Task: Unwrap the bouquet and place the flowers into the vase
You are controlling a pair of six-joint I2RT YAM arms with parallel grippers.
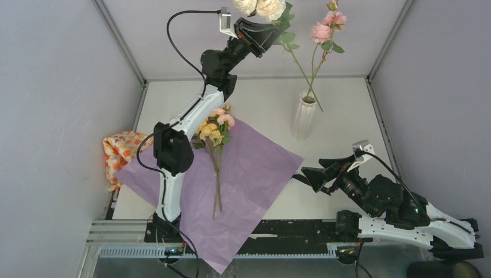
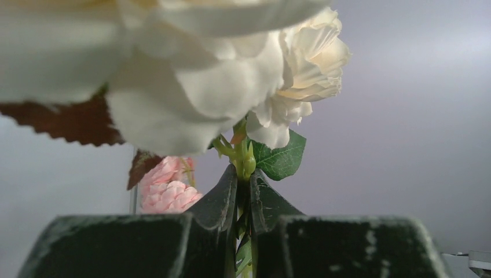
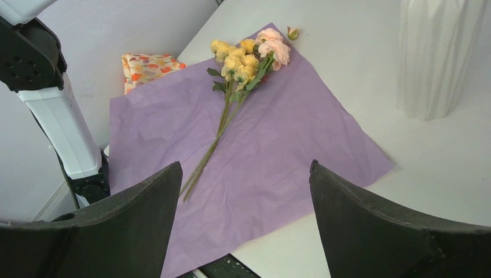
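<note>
My left gripper (image 1: 275, 33) clamps tight on cream roses (image 1: 262, 7), high above-left of vase (image 1: 304, 117). Right gripper (image 1: 309, 176) wide open, empty, near-right of vase. Pink roses (image 1: 328, 26) in vase. Yellow-pink bunch (image 1: 213, 128) on lilac paper (image 1: 257, 168), left of vase.

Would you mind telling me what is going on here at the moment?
The left pincer is shut on the stem of the cream roses and holds them high over the vase, with the stem's lower end near its mouth. A pink flower already stands in the vase. A yellow and pink bunch lies on the unwrapped lilac paper. The right pincer is open and empty, near the paper's edge.
</note>
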